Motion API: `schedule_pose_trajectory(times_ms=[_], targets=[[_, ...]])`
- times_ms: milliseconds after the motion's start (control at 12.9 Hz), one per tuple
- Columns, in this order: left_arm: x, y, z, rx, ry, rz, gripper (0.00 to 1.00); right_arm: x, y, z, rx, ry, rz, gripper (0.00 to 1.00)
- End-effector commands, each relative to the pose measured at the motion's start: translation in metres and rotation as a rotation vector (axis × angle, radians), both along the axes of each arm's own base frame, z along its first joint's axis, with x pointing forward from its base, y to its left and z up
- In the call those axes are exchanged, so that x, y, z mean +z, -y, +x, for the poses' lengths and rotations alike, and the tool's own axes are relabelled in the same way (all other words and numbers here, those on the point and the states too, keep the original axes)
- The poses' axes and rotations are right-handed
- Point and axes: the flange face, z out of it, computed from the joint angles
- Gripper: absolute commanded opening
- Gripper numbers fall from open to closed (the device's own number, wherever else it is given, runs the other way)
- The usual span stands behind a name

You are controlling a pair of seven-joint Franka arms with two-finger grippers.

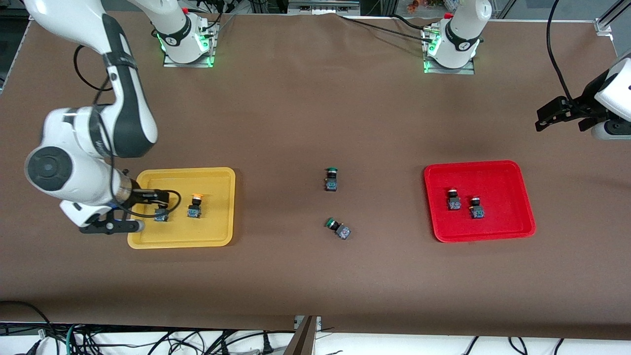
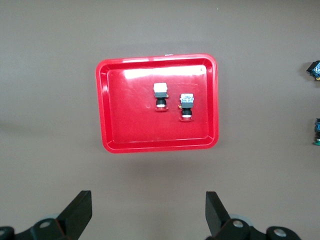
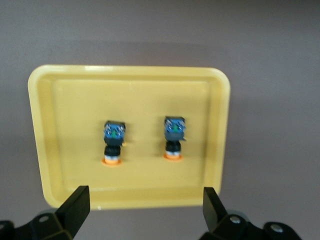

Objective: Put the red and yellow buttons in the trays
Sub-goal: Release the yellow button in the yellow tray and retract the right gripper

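The yellow tray (image 1: 217,222) holds two yellow-capped buttons (image 1: 195,207) (image 1: 161,215), the second partly hidden by my right gripper (image 1: 157,198). That gripper hangs open and empty over the tray's rim at the right arm's end. The right wrist view shows the tray (image 3: 75,130), both buttons (image 3: 113,142) (image 3: 174,137) lying on their sides, and the gripper (image 3: 145,197) open. The red tray (image 1: 517,187) holds two red-capped buttons (image 1: 453,199) (image 1: 476,208), also in the left wrist view (image 2: 160,95) (image 2: 186,106) on the tray (image 2: 125,110). My left gripper (image 1: 549,116) (image 2: 149,200) waits open and empty, high at the left arm's end.
Two green-capped buttons lie on the brown table between the trays, one (image 1: 331,179) farther from the front camera and one (image 1: 338,228) nearer. They show at the edge of the left wrist view (image 2: 315,68) (image 2: 317,131).
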Motion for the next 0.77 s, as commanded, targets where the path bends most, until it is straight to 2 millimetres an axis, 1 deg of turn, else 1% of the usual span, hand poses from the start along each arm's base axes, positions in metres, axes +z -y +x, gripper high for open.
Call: schedule_pose_trajectory(times_ms=[0, 77, 155, 232, 309, 387, 464, 541, 696], targets=[[0.009, 0.004, 0.007, 0.009, -0.025, -0.014, 1.00, 0.046, 0.012, 0.000, 0.055, -0.047, 0.009, 1.00], [0.025, 0.004, 0.008, 0.010, -0.021, -0.018, 1.00, 0.076, 0.015, -0.006, 0.075, -0.046, 0.013, 1.00], [0.021, 0.000, 0.012, 0.018, -0.030, -0.017, 1.00, 0.102, 0.015, -0.014, 0.081, -0.036, 0.018, 1.00], [0.014, -0.003, 0.016, 0.017, -0.042, -0.017, 1.00, 0.118, 0.018, -0.023, 0.077, -0.035, 0.022, 1.00], [0.011, -0.004, 0.018, 0.015, -0.048, -0.012, 1.00, 0.129, 0.025, -0.027, 0.065, -0.031, 0.021, 1.00], [0.010, -0.004, 0.019, 0.020, -0.050, -0.013, 1.00, 0.144, 0.032, -0.033, 0.058, -0.016, 0.032, 1.00], [0.010, -0.005, 0.019, 0.018, -0.050, -0.016, 1.00, 0.148, 0.036, -0.041, 0.042, -0.025, 0.032, 1.00], [0.008, -0.004, 0.020, 0.020, -0.053, -0.016, 1.00, 0.154, 0.033, -0.048, 0.047, -0.029, 0.045, 1.00], [0.005, -0.006, 0.021, 0.027, -0.057, -0.020, 1.00, 0.168, 0.037, -0.075, 0.060, -0.025, 0.092, 1.00]])
